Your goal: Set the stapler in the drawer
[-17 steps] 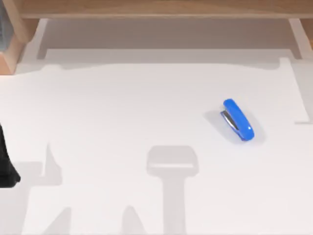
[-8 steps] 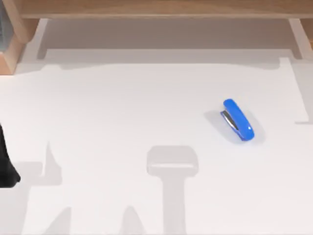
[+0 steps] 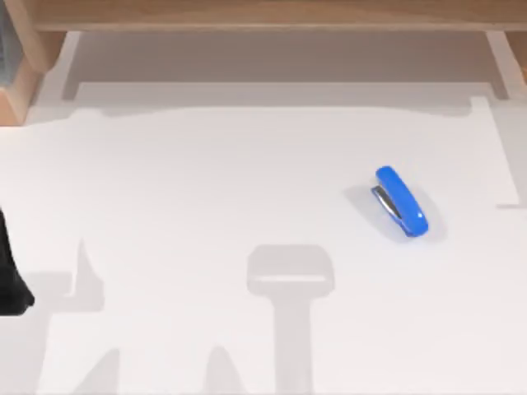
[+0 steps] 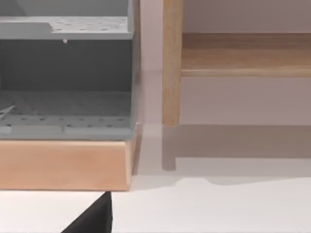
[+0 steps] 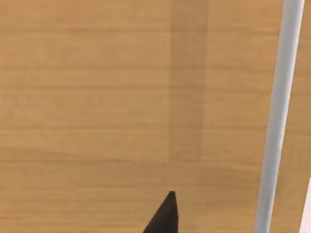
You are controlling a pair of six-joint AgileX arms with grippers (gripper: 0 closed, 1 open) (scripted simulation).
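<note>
only one small bright blue stapler (image 3: 401, 202) with a rounded long body and a silver-grey metal strip on its side lies on the white table (image 3: 206, 189), in the right half of the top view and well apart from the wooden furniture (image 3: 272, 15) along the far edge. its long axis runs diagonally, from the upper left to the lower right in the top view, and the metal strip is on its left side.

my left arm (image 3: 10, 276) shows as one dark shape at the left edge of the table. in the left wrist view one dark fingertip (image 4: 95, 218) of the left gripper is in front of a grey perforated drawer unit (image 4: 65, 73) on a light wood base (image 4: 63, 165). in the right wrist view one dark fingertip (image 5: 164, 216) of the right gripper is before a light wood panel (image 5: 97, 97) with one white bar (image 5: 277, 116). for both grippers i cannot tell whether the fingers are apart or together.
</note>
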